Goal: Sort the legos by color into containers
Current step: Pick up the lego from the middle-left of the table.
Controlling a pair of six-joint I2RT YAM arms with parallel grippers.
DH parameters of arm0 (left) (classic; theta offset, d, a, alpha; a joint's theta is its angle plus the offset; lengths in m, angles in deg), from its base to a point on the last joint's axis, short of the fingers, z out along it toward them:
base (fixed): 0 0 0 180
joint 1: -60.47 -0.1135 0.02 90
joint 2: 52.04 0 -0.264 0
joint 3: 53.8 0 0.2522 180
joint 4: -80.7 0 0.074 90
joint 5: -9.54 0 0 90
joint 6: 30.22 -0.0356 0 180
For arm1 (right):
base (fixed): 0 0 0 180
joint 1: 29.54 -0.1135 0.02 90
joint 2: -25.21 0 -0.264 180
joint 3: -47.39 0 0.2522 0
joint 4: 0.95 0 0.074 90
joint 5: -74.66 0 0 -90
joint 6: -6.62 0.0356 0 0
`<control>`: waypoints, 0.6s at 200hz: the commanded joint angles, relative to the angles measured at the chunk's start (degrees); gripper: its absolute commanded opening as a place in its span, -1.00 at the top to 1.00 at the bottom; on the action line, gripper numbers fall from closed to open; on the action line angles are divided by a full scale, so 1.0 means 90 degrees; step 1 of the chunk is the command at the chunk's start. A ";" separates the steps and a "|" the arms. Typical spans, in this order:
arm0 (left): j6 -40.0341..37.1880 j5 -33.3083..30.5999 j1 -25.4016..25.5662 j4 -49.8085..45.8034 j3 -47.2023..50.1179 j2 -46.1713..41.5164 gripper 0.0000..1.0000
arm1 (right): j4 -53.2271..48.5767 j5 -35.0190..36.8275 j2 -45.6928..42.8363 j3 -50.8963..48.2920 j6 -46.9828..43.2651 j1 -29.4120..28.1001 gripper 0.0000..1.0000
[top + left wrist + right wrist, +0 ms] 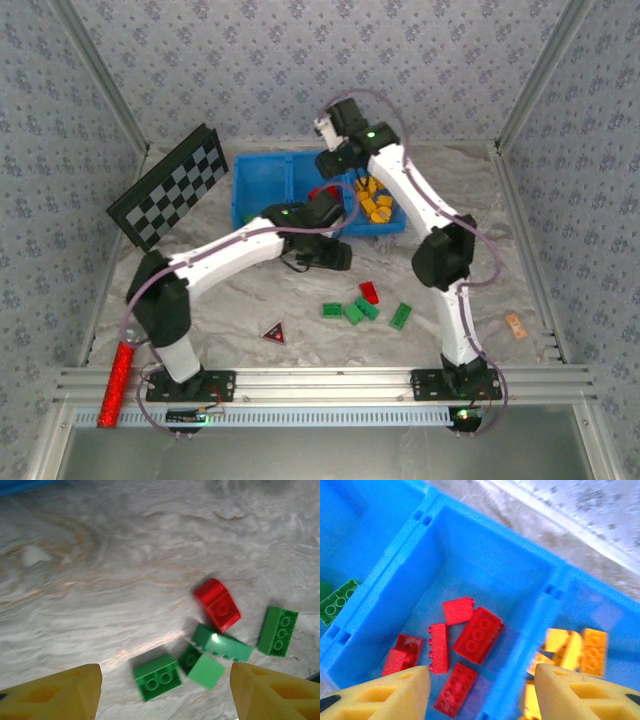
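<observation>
— On the desk [250,300], seen from above, what lies loose?
— One red brick [369,292] and four green bricks [353,313], close together in front of the blue bin [262,180]. The left tool [322,255] hangs between the bin and those bricks. The right tool [335,162] is over the bin. I cannot tell their spread from here.
— And off to the sides?
— A checkerboard [172,186] stands tilted at far left. A dark triangle [273,333] lies near the bricks, and a red glittery cylinder [115,383] sits at the near left edge.
— From the left wrist?
— The yellow fingers [55,695] stand wide, gripping nothing. Below them lie the five bricks. The red one is just beside a green one, and another green lies apart at right.
— From the right wrist?
— Its fingers [585,695] are wide too and empty, above the middle compartment [485,565], which holds red bricks [477,635]. A green brick [337,602] lies in the left compartment [350,540], and orange-yellow bricks [585,650] in the right compartment [615,615].
</observation>
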 commanded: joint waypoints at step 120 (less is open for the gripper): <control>0.1802 0.0441 0.0813 -0.1168 -0.2676 0.3077 -0.42 | 0.1515 -0.1592 -0.5385 -0.7085 0.1815 0.2370 -0.39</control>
